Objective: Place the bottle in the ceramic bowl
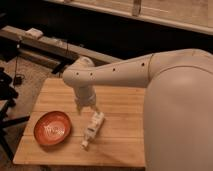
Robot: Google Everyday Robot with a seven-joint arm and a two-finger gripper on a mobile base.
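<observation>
The whitish-cream bottle [93, 128] lies on its side on the wooden table [122, 102], its cap pointing to the front edge. The orange-red ceramic bowl [52, 129] stands just to its left, holding nothing but a pale mark in its centre. My gripper [86, 108] hangs pointing down from the white arm, just above and behind the bottle's far end. It is open and holds nothing. A small gap lies between the bottle and the bowl.
My large white body [182, 115] fills the right side and hides the table's right part. A dark low bench [55, 47] with a small white box [34, 33] runs behind the table. A black stand [6, 95] is at the left edge.
</observation>
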